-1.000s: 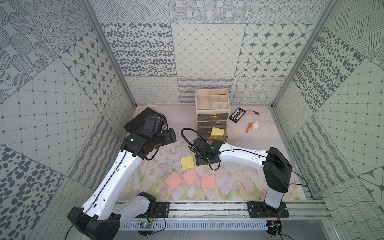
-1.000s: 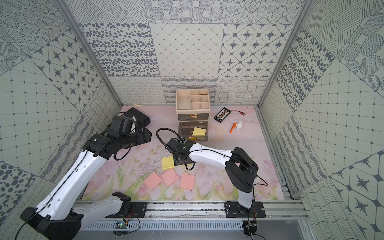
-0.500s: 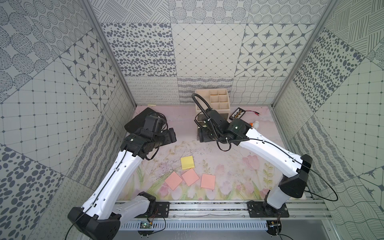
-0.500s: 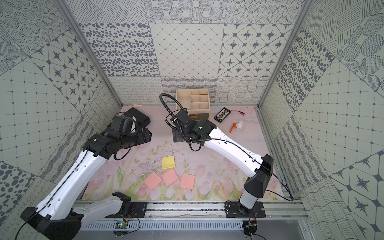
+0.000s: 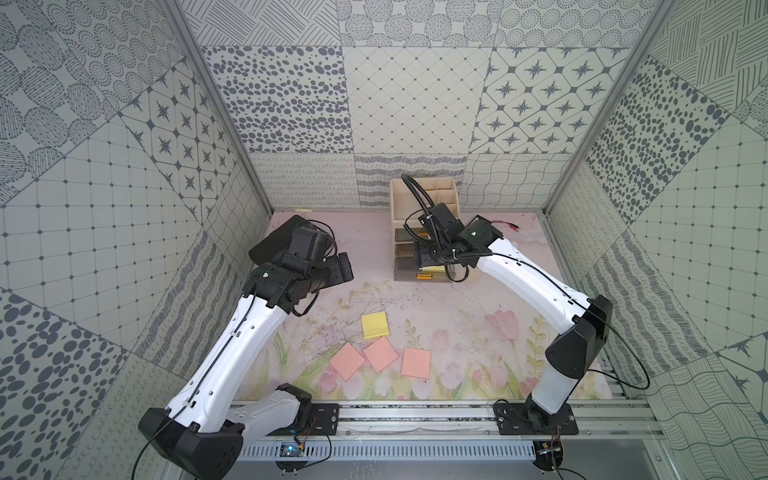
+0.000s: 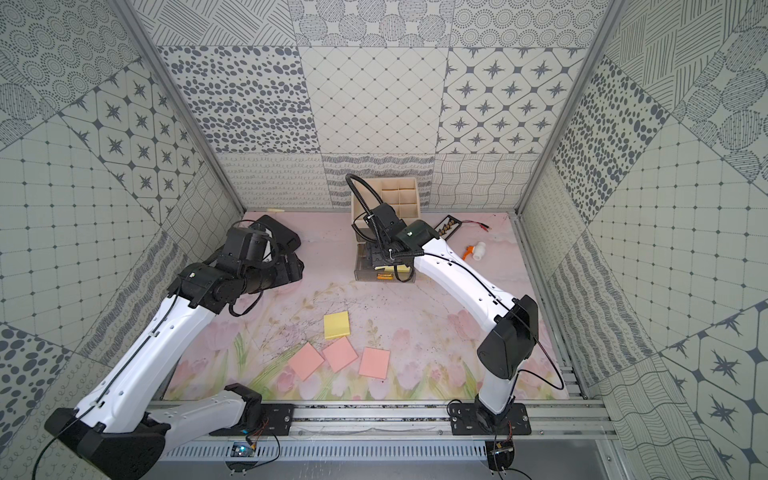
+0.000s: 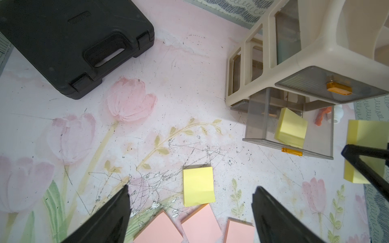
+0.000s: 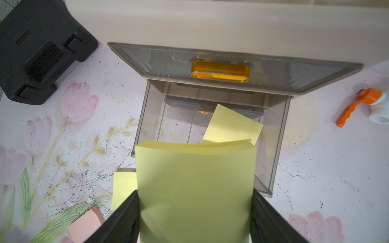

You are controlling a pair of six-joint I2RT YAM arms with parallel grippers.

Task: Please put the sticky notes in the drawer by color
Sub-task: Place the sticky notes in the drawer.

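My right gripper [image 8: 194, 192] is shut on a yellow sticky note pad [image 8: 195, 178], its fingers pressing both side edges. It hangs over the pulled-out lower drawer [image 8: 280, 136] of the cream chest [image 5: 399, 195], where another yellow pad [image 8: 231, 124] leans tilted. In both top views a third yellow pad [image 5: 375, 331] [image 6: 336, 331] lies on the mat, with three pink pads [image 5: 380, 353] [image 6: 340, 353] in a row in front of it. My left gripper [image 7: 192, 187] hovers open and empty high above those pads, left of the chest [image 7: 259, 63].
A flat black case [image 7: 63, 42] lies at the back left by the wall. Right of the chest sit an orange and white valve piece [image 6: 476, 250] and a small black tray [image 6: 446, 226] with a red lead. The chest's top drawer [image 8: 221, 71] is shut.
My right arm has swung from the middle of the mat back to the chest, carrying the yellow pad to above the open drawer. The left arm has not moved.
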